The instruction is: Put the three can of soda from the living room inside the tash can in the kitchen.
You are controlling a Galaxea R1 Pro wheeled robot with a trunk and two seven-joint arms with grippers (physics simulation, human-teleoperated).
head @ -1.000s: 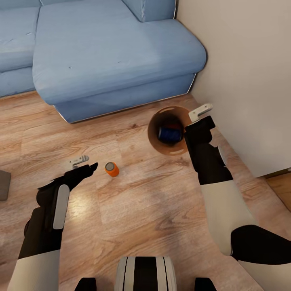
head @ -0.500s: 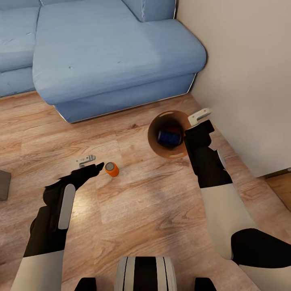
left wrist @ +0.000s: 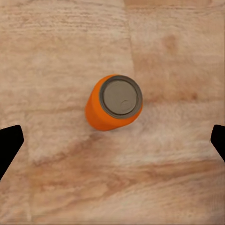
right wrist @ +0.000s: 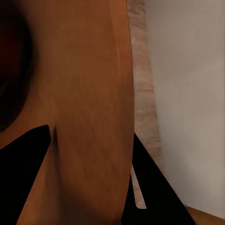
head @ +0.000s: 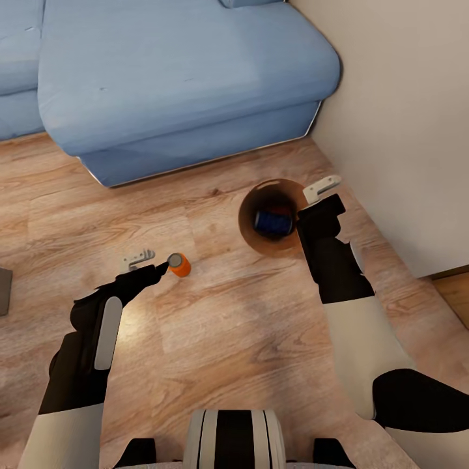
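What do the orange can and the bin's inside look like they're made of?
The orange can looks like painted metal: matte orange side and a dull grey lid with a rim. The inside of the bin reads as smooth copper-brown, with a soft sheen in the right wrist view, maybe metal or plastic; the render leaves that open.

Both arms are white along the forearm and turn to angular black housings toward the wrist; the left arm [head: 91, 339] carries a pale grey oblong inset on its black shell. Each ends in black jaws. At the bottom centre of the frame sits the trunk [head: 233, 440], white with black vertical bands.
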